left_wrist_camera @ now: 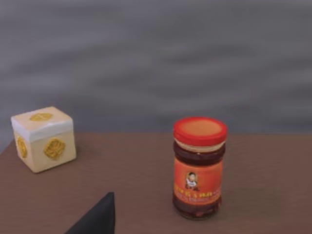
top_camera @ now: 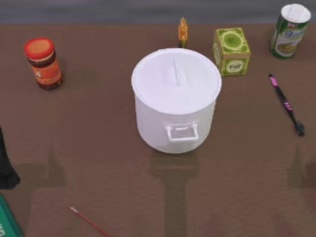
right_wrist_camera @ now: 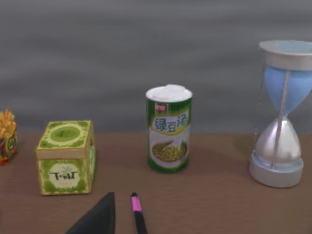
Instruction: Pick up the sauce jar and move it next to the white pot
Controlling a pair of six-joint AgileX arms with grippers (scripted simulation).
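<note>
Nearest the overhead camera stands one white pot (top_camera: pixel 176 101), lidded, its side handle facing six o'clock, at the middle of the table (top_camera: pixel 98 148). One sauce jar (top_camera: pixel 43 63) stands upright at about ten o'clock from the pot, well apart from it, near the table's left far corner; our left wrist view shows its red-orange lid and orange label (left_wrist_camera: pixel 199 167). That view also shows one cream cube box (left_wrist_camera: pixel 44 139) beside the jar, apart from it.

At one o'clock from the pot we count one green tea box (top_camera: pixel 231 51), and farther along, one green-and-white can (top_camera: pixel 289 30). One small orange figure (top_camera: pixel 182 32) stands at twelve o'clock, just behind the pot. One pink-and-black toothbrush (top_camera: pixel 286 103) lies at three o'clock. One thin red stick (top_camera: pixel 90 221) lies at seven o'clock. Our right wrist view adds one blue hourglass (right_wrist_camera: pixel 281 113) beside the can.

Our left arm (top_camera: pixel 7 165) shows only as a dark shape at the table's left edge; we cannot tell whether either gripper is released or clenched. Neither touches the jar.
</note>
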